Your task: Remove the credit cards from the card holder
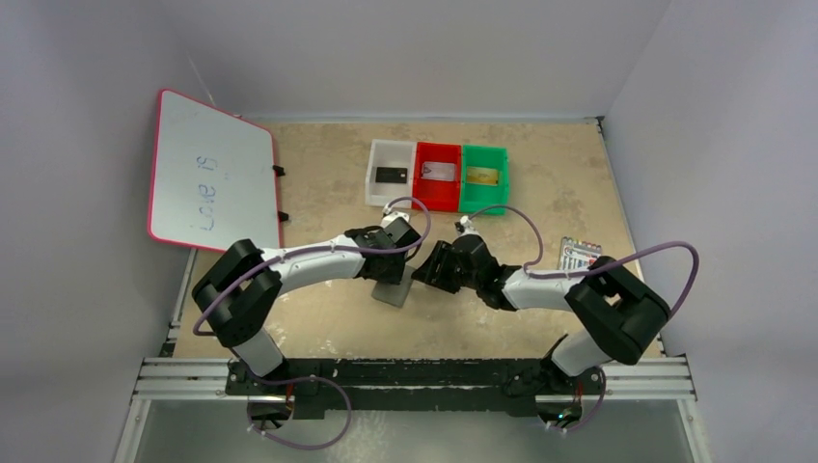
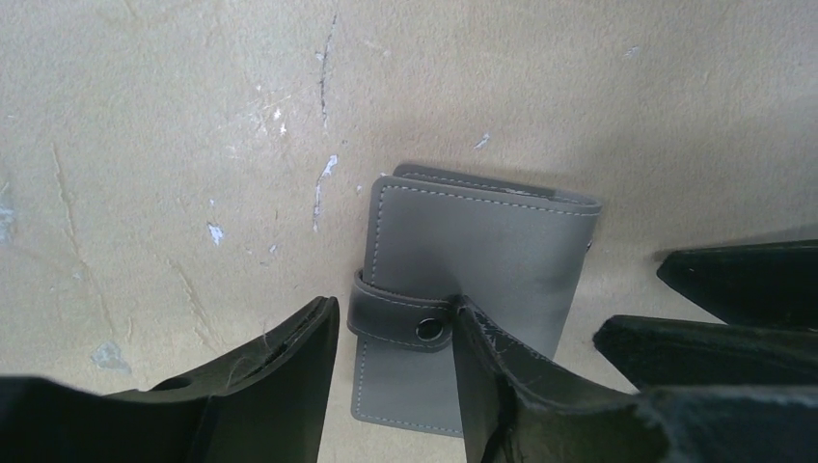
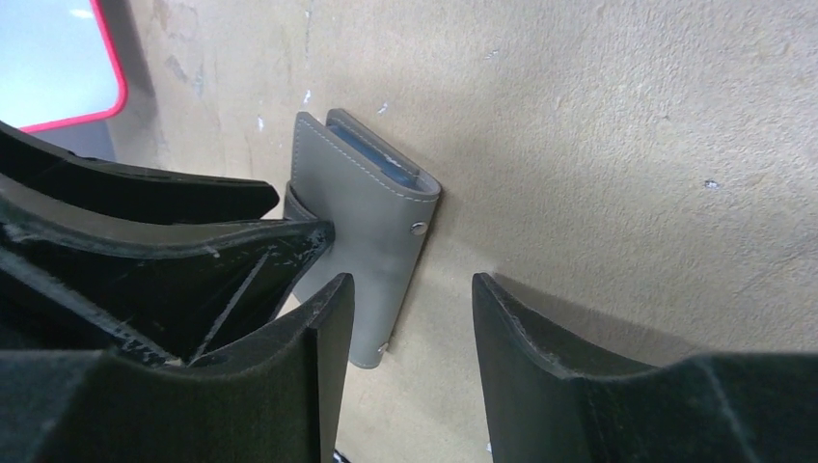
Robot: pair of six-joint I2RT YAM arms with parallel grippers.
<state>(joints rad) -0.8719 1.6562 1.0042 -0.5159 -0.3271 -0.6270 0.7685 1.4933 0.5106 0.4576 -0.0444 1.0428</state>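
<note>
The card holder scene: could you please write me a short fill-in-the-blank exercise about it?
1. The card holder lies on the table, folded ____.
2. The black card sits in the left tray, whose colour is ____.
3. The gold card sits in the right tray, whose colour is ____.
4. The left tool is over the holder's strap with its jaws ____.
Missing words: shut; white; green; open.

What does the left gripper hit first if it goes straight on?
The card holder, lying closed on the table: the left gripper points down at its strapped edge, jaws open astride it. Depth unclear; may be touching.
</note>
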